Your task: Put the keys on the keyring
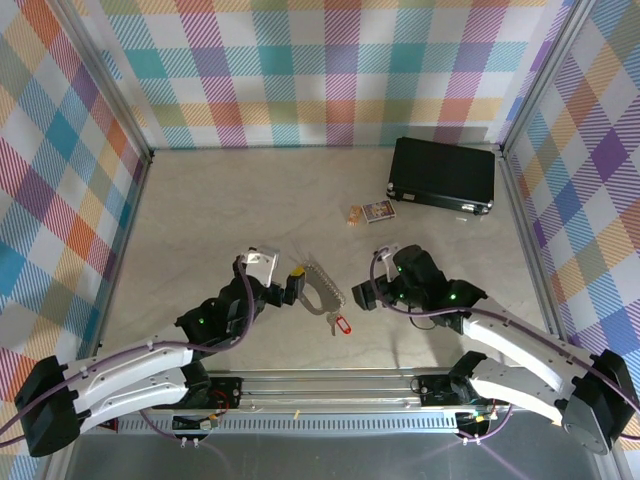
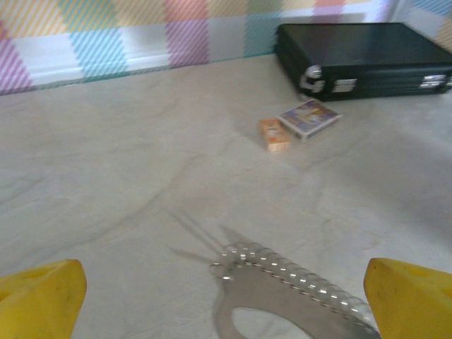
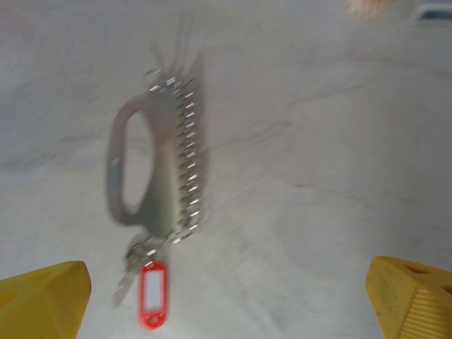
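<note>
- Pale marbled table [image 1: 200, 200], boxed in by plaid walls
- Left gripper [image 1: 292, 284]: its yellow fingertips [image 2: 39, 296] stand wide apart, holding nothing, just left of the keyring
- One keyring [image 1: 322, 287] lies flat mid-table between both grippers, its long axis running far-left to near-right and the beaded chain along its right side
- One key [image 1: 338, 325] meets the loop's near end, its red tag pointing toward the arms; nothing is readable on the tag's white insert
- Right gripper [image 1: 366, 293]: fingers spread, empty, just right of the loop
- One printed card [image 1: 379, 211], its print too blurred to read
- One black case [image 1: 443, 175] at the far right
</note>
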